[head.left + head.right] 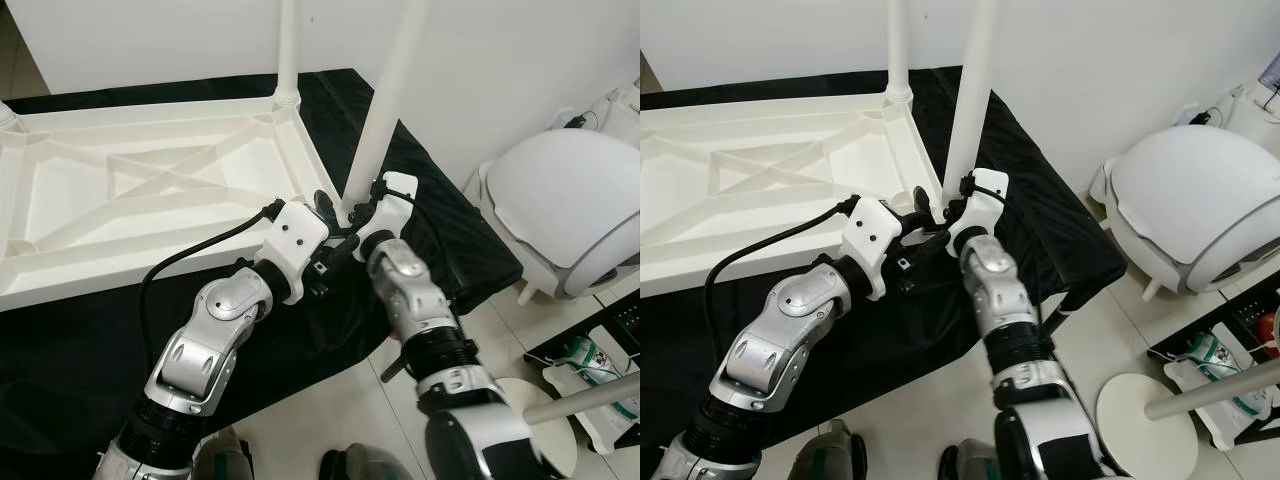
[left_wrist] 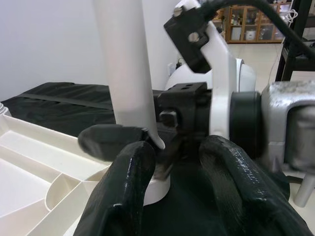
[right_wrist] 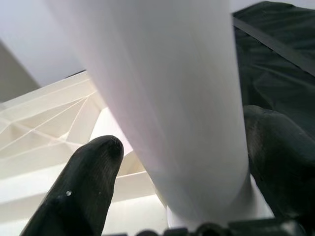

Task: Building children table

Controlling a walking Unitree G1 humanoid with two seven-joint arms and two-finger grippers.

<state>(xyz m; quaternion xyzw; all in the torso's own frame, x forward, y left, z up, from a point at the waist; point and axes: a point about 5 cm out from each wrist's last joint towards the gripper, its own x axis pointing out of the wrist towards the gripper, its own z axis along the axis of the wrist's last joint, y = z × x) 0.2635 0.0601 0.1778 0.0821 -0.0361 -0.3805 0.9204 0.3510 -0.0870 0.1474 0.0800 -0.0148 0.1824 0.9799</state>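
The white table leg (image 1: pixel 385 100) is standing upright at the near right corner of the upturned children's table (image 1: pixel 150 190), its long axis running straight up and out of the top of the head views, its foot sitting in or on the corner socket (image 2: pixel 157 184) (whether it is fully seated I cannot tell). A second leg (image 1: pixel 288 50) is already standing at the far right corner, at about 11 o'clock from the first.

The right gripper (image 3: pixel 182 167) is reaching in from 6 o'clock, and its two black fingers (image 3: pixel 88 182) are lying either side of the leg's lower end, open around it; I judge them not clamped on it, with the leg passing straight up between them. The left gripper (image 2: pixel 182 167) is coming in from about 8 o'clock, its fingers (image 2: pixel 128 182) spread apart and holding nothing, the leg's base lying just ahead of them and beside the right wrist.

The right arm is therefore the one placed to grip the leg, and any push or twist should run down along that vertical axis into the socket.

The upturned table is lying on a black cloth (image 1: pixel 440 220), and a white domed appliance (image 1: pixel 570 200) is sitting on the floor at 3 o'clock.
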